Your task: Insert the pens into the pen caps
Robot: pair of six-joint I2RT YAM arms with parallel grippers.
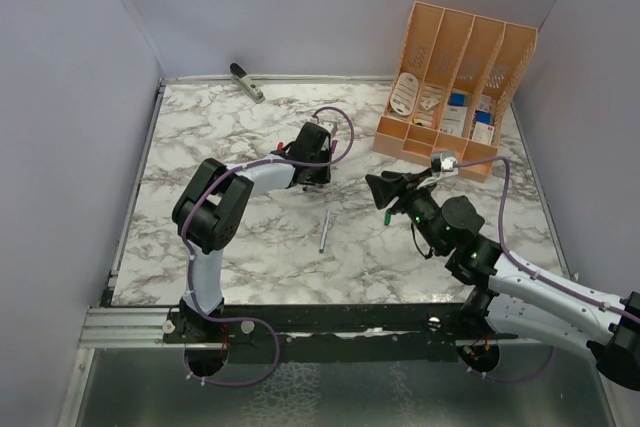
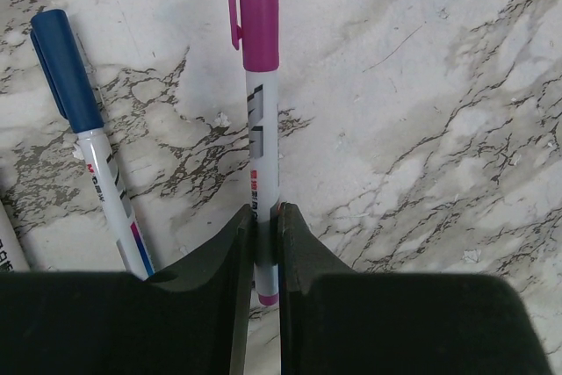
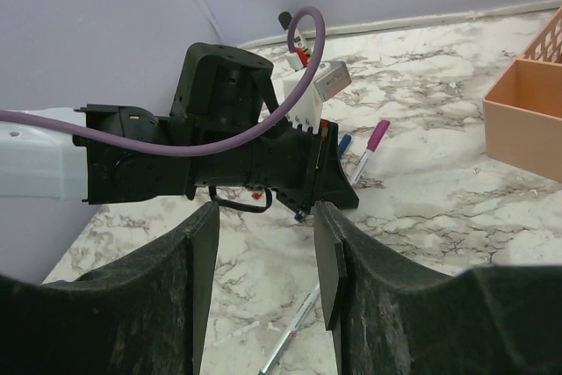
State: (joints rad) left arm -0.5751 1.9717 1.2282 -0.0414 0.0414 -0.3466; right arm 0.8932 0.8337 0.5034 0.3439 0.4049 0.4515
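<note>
My left gripper (image 2: 263,212) is shut on the white barrel of a pen (image 2: 262,155) near its back end. This pen wears a magenta cap (image 2: 259,15) and lies along the marble. Just to its left lies a pen with a blue cap (image 2: 75,103), and the edge of a third pen (image 2: 7,248) shows at the far left. A loose uncapped pen (image 1: 325,231) with a green tip lies mid-table, below my right gripper (image 3: 265,212), which hovers open and holds nothing. A small red cap (image 3: 255,194) shows under the left gripper (image 1: 310,162).
An orange desk organizer (image 1: 455,87) stands at the back right, holding small items. A grey stapler-like tool (image 1: 246,81) lies at the back left by the wall. Grey walls close in the marble table (image 1: 200,137) on three sides.
</note>
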